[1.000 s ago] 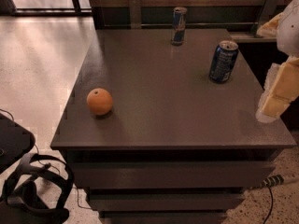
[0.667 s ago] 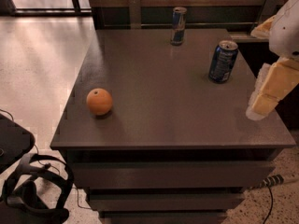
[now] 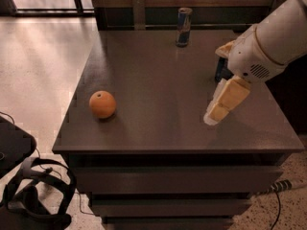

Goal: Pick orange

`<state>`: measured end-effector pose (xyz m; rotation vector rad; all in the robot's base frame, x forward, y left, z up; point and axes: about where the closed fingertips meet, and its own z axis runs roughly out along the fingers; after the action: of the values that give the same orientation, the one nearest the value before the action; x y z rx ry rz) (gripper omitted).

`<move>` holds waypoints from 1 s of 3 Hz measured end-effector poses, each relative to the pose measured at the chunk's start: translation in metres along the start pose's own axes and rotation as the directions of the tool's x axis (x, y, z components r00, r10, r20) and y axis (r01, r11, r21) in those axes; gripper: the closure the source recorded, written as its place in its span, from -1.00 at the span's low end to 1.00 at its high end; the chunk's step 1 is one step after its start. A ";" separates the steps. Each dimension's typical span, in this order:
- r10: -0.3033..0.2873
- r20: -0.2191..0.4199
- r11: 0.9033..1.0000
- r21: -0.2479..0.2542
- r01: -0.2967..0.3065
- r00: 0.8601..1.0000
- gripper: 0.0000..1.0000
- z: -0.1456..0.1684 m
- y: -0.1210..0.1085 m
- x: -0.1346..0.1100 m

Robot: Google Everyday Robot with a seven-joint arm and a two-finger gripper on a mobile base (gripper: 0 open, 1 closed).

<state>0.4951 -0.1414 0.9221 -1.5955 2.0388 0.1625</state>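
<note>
Camera view: the orange [image 3: 102, 104] sits near the front left corner of the table [image 3: 158, 80]. The gripper [image 3: 215, 115] hangs over the right side, well apart from it, holding nothing; how far open, I cannot tell.

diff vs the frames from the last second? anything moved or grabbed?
The gripper swung left, in from the right edge of the table toward its middle, closer to the orange but still well apart from it. The arm now hides most of the blue can. Nothing was taken hold of or let go. The orange, near the left edge, and the slim can at the back have not moved.
</note>
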 end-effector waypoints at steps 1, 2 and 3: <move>-0.001 0.185 0.999 -0.040 0.009 0.983 -1.00 0.063 -0.003 -0.023; -0.012 0.321 0.998 -0.051 0.030 0.947 -1.00 0.095 -0.006 -0.043; -0.017 0.432 0.995 -0.085 0.060 0.902 -1.00 0.119 -0.001 -0.070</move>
<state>0.5474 -0.0324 0.8550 -1.4938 1.6739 0.5571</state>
